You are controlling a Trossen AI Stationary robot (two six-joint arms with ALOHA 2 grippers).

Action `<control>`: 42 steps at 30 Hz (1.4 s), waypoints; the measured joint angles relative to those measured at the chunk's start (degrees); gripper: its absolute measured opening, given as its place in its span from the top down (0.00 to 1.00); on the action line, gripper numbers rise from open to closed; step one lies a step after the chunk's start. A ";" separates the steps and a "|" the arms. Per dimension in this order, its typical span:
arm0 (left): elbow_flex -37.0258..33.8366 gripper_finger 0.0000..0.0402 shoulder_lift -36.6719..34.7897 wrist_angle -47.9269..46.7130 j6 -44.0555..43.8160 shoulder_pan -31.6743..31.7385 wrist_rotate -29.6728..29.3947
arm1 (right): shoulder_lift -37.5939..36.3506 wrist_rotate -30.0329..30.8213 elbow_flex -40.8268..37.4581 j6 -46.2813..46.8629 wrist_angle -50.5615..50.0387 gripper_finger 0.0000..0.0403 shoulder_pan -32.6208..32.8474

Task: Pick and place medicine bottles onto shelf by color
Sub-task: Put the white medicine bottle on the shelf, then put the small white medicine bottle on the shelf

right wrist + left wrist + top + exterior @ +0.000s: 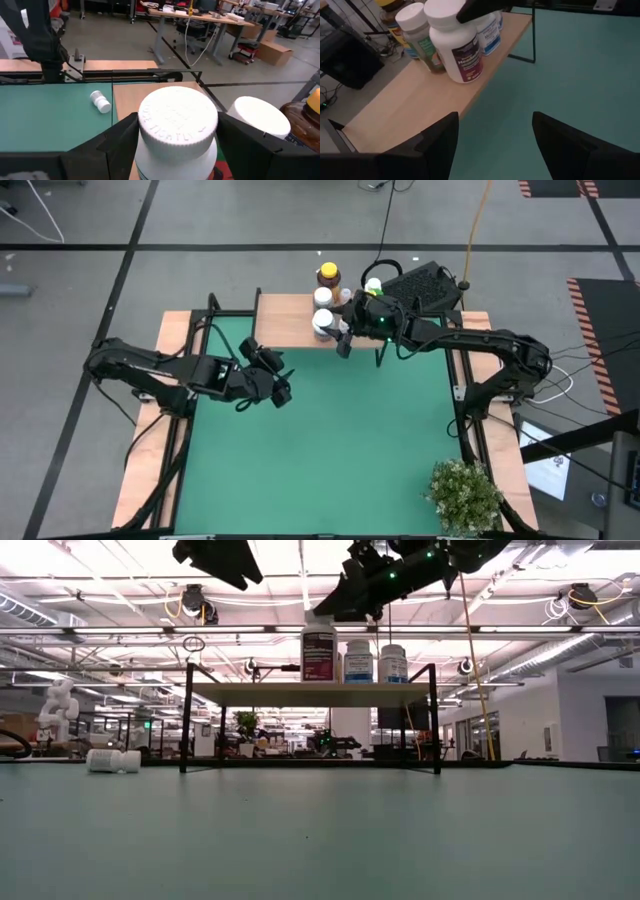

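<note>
The light-wood shelf (280,320) stands on black legs at the table's far edge. Several bottles stand at its right end: a white one with a maroon label (455,45), white-capped neighbours (420,35), an amber one with a yellow cap (327,275) and a green-capped one (372,285). My right gripper (345,332) is open above the maroon-labelled bottle, its fingers on either side of the white cap (177,120); I see no touch. Another white bottle (100,101) lies on its side on the green mat. My left gripper (280,385) hovers open above the mat, near the shelf's front.
A potted plant (465,495) sits at the table's near right corner. A black perforated box (425,280) and cables lie behind the far edge. The shelf's left half (420,105) is bare wood. The green mat (320,450) has wide free room in the middle.
</note>
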 joint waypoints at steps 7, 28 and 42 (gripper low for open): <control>0.00 0.37 0.00 -0.80 -0.14 -0.28 0.01 | 0.14 0.04 -0.24 0.04 -0.79 0.28 -0.52; -0.59 0.37 -0.09 -25.89 -19.15 -0.83 -4.17 | -11.07 0.13 -2.84 -2.37 -3.19 0.20 6.81; -21.20 0.37 -10.04 -26.97 -23.46 4.83 6.08 | -20.53 12.76 -22.26 -3.44 13.65 0.20 24.41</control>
